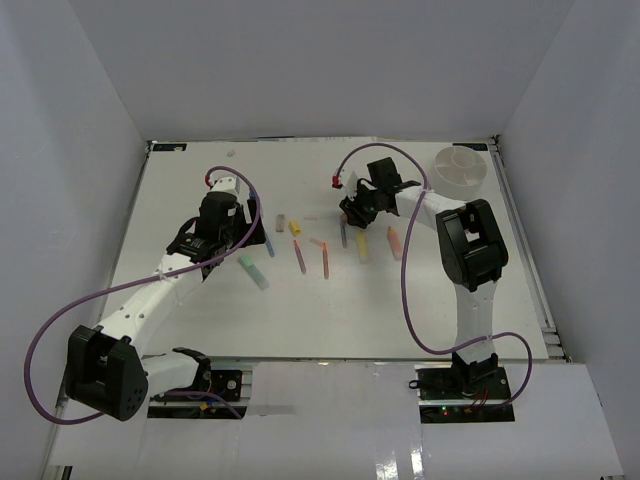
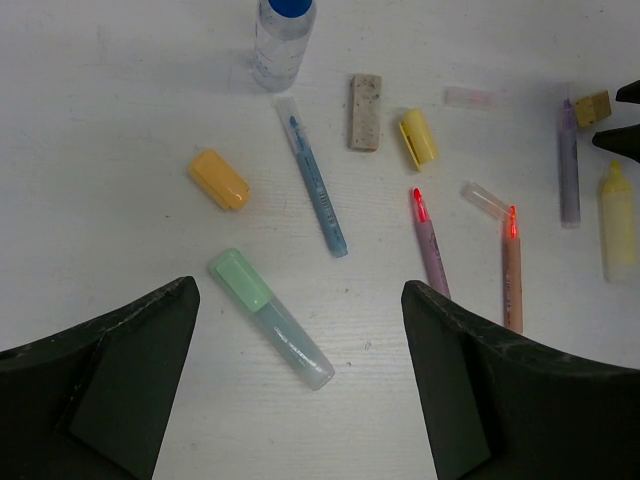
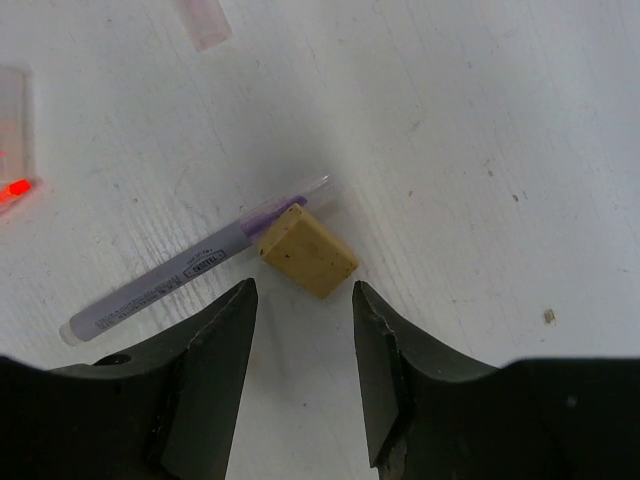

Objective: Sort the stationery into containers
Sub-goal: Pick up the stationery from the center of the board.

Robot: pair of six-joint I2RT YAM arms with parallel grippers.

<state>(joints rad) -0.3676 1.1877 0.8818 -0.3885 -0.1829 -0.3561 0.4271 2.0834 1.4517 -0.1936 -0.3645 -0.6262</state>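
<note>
Below, the right end effector hovers over the worktop, jaws partly spread and holding nothing; a tan eraser lies just ahead, touching a purple pen. Farther off, the left end effector gapes above a green highlighter. The white tub sits beyond the right end effector.

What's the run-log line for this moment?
left gripper: open, above green highlighter | right gripper: open just short of tan eraser | tub: far-right
</note>
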